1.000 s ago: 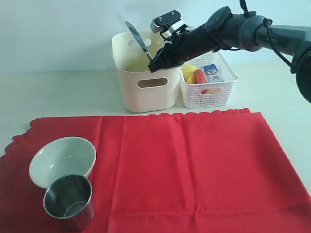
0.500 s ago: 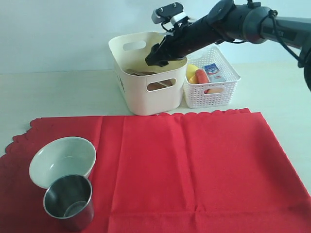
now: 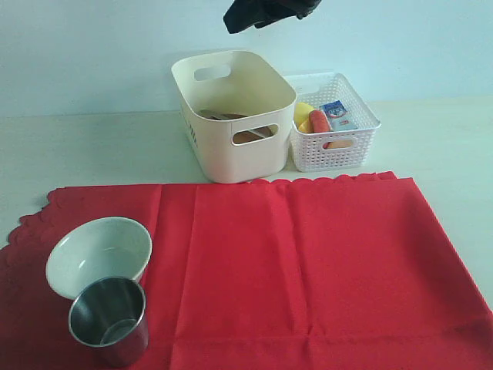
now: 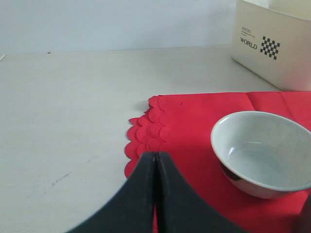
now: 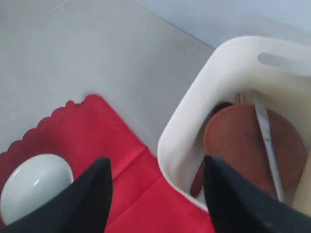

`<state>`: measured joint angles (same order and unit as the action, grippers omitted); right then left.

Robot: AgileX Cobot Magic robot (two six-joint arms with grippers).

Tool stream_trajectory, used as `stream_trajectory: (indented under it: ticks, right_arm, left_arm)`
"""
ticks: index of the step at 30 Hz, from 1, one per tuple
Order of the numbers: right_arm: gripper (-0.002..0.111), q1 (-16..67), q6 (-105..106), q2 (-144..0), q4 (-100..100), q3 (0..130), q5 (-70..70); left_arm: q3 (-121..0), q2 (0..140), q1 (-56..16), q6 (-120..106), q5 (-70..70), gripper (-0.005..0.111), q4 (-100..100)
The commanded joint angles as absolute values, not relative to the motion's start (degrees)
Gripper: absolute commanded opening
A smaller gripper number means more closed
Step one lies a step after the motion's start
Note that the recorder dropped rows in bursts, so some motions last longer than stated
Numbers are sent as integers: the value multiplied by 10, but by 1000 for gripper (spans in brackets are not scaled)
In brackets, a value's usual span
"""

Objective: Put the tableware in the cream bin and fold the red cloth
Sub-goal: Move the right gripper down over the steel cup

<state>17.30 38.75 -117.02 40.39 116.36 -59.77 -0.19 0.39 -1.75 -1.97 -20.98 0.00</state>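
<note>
Pale table [image 3: 92, 146] under the red cloth [image 3: 308, 262]; plain light wall [image 3: 92, 54] behind; left gripper [image 4: 155, 158] jaws pressed together; right gripper [image 5: 155, 170] jaws spread, empty.

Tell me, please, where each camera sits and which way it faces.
Exterior: raised, looking over the red cloth toward the cream bin; only the right gripper shows, at the top edge.
Left wrist: low, facing the bowl past the shut left gripper.
Right wrist: high, looking down into the bin at the plate; open fingers show.
Shared: all three show bowl and bin.
</note>
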Motion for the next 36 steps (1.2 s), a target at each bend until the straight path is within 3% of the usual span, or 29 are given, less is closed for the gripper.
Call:
stream_trajectory:
  ticks: [1,10,23,36]
  right_arm:
    - [50,173,373,-1125,391,1106,-641]
    - [48,179,434,-1048,450,914,-633]
    - [48,360,425,-1049,336,889,-592]
    - [48,511,210,-1140,182,889,-504]
  left_arm:
    - [0,0,-17,-20,-205,0,-7]
    - [0,0,-17,-20,-205,0,-7]
    - [0,0,-17,-20,-205,0,-7]
    - [0,0,-17,-20,-205,0,-7]
